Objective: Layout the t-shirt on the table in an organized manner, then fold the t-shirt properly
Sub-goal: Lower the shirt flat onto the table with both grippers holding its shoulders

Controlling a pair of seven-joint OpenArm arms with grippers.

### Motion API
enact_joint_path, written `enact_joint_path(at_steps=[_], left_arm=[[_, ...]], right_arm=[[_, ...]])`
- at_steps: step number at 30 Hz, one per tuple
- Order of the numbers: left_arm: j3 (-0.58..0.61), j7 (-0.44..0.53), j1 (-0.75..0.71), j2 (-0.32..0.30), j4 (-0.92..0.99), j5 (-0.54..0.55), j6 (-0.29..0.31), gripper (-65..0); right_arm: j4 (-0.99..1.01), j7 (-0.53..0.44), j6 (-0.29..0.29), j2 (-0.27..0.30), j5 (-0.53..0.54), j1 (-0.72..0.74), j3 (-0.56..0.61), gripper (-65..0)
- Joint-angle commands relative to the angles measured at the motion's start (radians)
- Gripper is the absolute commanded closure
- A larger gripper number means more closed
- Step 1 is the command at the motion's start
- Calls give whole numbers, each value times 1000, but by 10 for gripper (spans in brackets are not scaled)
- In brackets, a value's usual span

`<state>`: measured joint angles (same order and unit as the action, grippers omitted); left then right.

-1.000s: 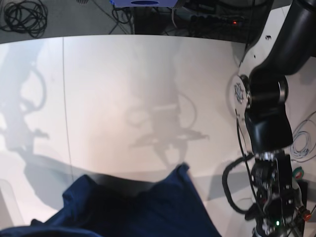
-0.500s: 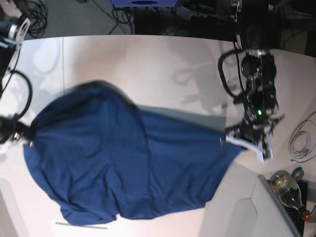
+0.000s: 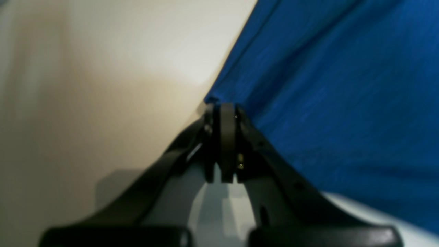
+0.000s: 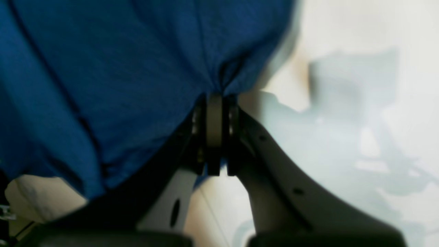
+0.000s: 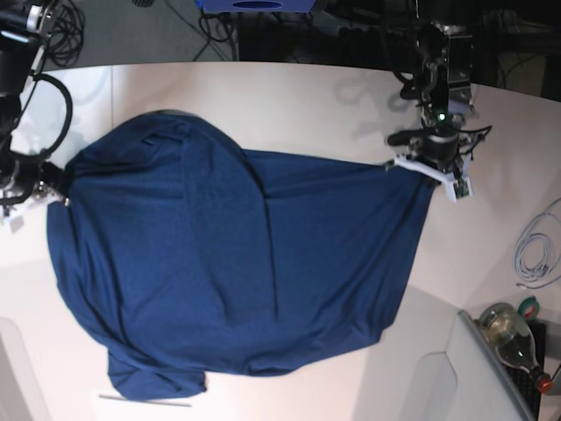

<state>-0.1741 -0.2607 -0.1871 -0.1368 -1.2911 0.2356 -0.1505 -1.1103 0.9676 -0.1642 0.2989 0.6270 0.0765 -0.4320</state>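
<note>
The dark blue t-shirt [image 5: 237,263] lies on the white table, its far edge stretched between my two grippers, and its lower part spreads toward the near edge. My left gripper [image 5: 405,165], on the base view's right, is shut on a corner of the cloth. In the left wrist view, that gripper [image 3: 221,106] pinches the shirt's edge [image 3: 325,103] at the table [image 3: 103,85]. My right gripper [image 5: 54,186], at the base view's left, is shut on the opposite edge. The right wrist view shows the gripper [image 4: 214,97] with bunched cloth [image 4: 120,68] in it.
A glass bottle [image 5: 508,329] and a coiled white cable [image 5: 535,250] lie at the right edge. A grey panel [image 5: 429,377] covers the near right corner. Black cables [image 5: 61,35] lie on the floor beyond the table's curved far edge.
Both arms have moved toward the far side of the table, carrying the shirt with them. The cloth, first only at the near edge, now spreads wide across the middle.
</note>
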Motion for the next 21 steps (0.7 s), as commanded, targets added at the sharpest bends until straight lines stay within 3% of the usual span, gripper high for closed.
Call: enact_joint_path(at_steps=[1,5,13,17,21], left_arm=[[-3,18,-2,-8,-14,-3,-2,0],[-9,18,-21,-11,-12,-2,-2,0],[-137,18,-35,-10,-15,-9,-2,0],[-132,16,-50,-8,-14,-9,-2,0],[-132,16,-58,13,-15,-9,-2,0]], right_arm=[[-6,-9,2,19,18,19,-3,-6],[-1,-9,2,23,18,1,-3,-6],[-11,24,4,23,18,-30,-1,-6],[-3,26,4,16,18,-34,-1,-18],[-11,34,12,15,18,-37,-3,-113]])
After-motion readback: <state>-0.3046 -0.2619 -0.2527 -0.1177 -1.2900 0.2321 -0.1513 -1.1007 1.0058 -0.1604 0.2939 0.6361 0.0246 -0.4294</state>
